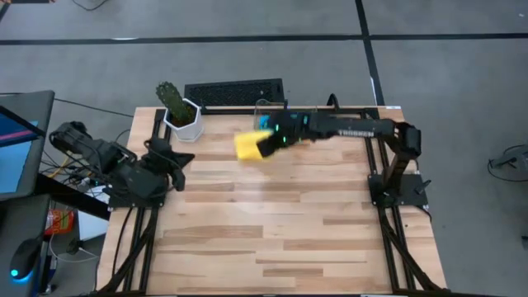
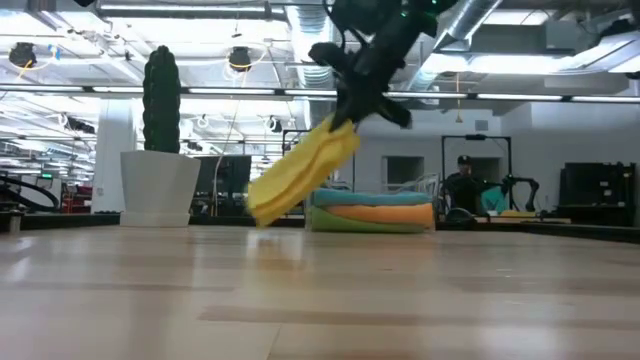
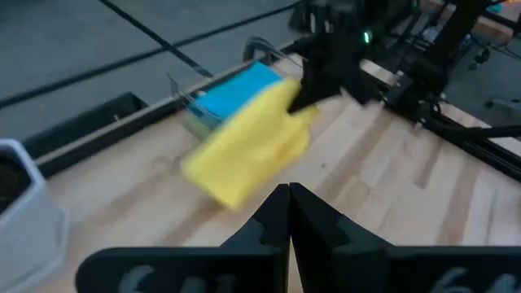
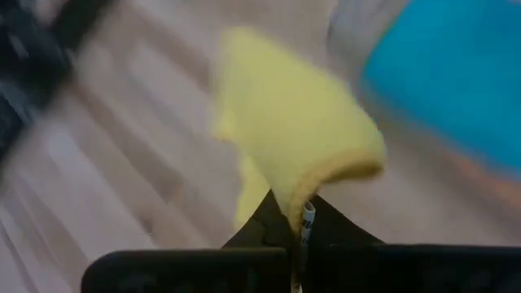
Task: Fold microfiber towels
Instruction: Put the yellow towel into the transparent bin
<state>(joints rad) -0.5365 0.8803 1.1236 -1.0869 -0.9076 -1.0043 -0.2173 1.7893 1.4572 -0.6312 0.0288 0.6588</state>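
Observation:
My right gripper (image 1: 270, 142) is over the table's far middle, shut on a folded yellow towel (image 1: 247, 146). The towel is held above the wood and also shows in the low view (image 2: 300, 172). Behind it, a blue towel (image 2: 375, 198) lies on an orange towel (image 2: 390, 212), which lies on a green towel (image 2: 365, 226). This stack sits in a clear plastic bin (image 3: 183, 89) at the far edge. My left gripper (image 3: 289, 199) is shut and empty at the table's left side (image 1: 177, 157). My right gripper pinches the yellow towel between its two fingers at one end, on a folded edge of several layers (image 4: 309, 183). The fingers come from the table's right, slanting down. The towel hangs slanting below the fingers (image 2: 345, 120) toward the table's left, its low end (image 2: 262, 212) clear of the table.
A cactus in a white pot (image 1: 183, 115) stands at the far left. A black box-like panel lies beyond the far edge. The arm frames stand on the left edge (image 1: 140, 206) and the right edge (image 1: 396, 190). Bare wood (image 1: 272, 231) spans the near half.

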